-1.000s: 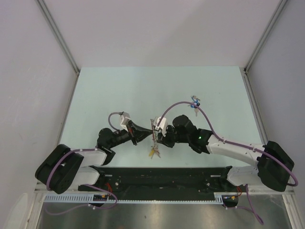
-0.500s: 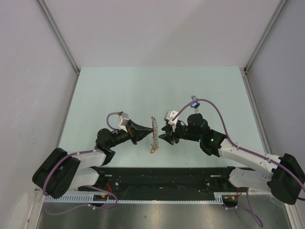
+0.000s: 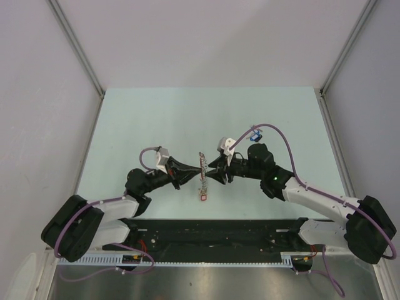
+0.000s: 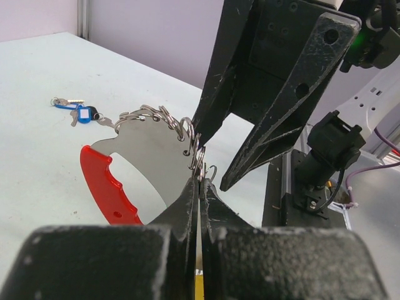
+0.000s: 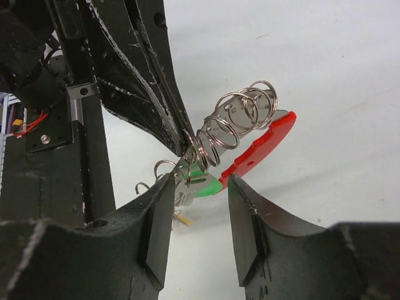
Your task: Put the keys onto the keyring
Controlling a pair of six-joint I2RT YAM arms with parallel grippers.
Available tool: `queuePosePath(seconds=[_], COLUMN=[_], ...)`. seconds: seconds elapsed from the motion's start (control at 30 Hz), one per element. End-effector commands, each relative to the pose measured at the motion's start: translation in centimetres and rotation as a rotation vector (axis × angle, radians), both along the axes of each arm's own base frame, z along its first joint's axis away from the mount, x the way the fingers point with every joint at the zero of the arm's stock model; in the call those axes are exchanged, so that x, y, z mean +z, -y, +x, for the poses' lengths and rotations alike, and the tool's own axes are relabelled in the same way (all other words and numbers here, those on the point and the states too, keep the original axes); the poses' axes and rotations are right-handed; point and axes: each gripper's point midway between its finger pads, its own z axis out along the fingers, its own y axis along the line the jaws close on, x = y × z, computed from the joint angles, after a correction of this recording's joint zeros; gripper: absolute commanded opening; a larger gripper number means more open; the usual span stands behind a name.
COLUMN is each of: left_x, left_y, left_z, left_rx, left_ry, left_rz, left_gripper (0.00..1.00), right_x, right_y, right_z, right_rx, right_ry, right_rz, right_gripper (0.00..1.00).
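Observation:
My left gripper (image 4: 199, 182) is shut on a silvery ring of the keyring (image 4: 164, 119), holding it above the table. Its curved red loop (image 4: 103, 184) hangs to the left. In the top view the keyring (image 3: 202, 176) hangs between the left gripper (image 3: 194, 175) and the right gripper (image 3: 213, 175). The right gripper (image 5: 200, 219) is open. The green-headed key (image 5: 205, 185) hangs from the rings (image 5: 240, 115) just beyond its fingertips, untouched. The blue-headed key (image 3: 255, 134) lies on the table at the back right and also shows in the left wrist view (image 4: 84, 114).
The pale green table (image 3: 156, 119) is walled by white panels on three sides. The right arm's purple cable (image 3: 275, 134) arcs over the blue key. A black base rail (image 3: 212, 231) runs along the near edge.
The right gripper opened, drew back to the right away from the keyring, then came close to it again. The left gripper stayed shut on the keyring.

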Motion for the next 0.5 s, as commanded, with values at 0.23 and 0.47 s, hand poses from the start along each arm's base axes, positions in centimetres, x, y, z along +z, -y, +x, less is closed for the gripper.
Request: queuePosePath(seconds=[0.23,0.47], left_x=[4.9,4.8], left_y=[0.0,0.0], left_z=[-0.1,0.0], left_rx=[0.011,0.019], left_ry=[0.181,0.181], left_rz=[-0.096,-0.092], left_gripper=[0.0,0.0], right_x=[0.8,0.5], right_y=[-0.9,-0.6], right_z=[-0.1,-0.1], right_rx=[0.052,0.048], right_ry=[-0.003,-0.006], right_rz=[0.06,0.042], right_gripper=[0.35,0.0])
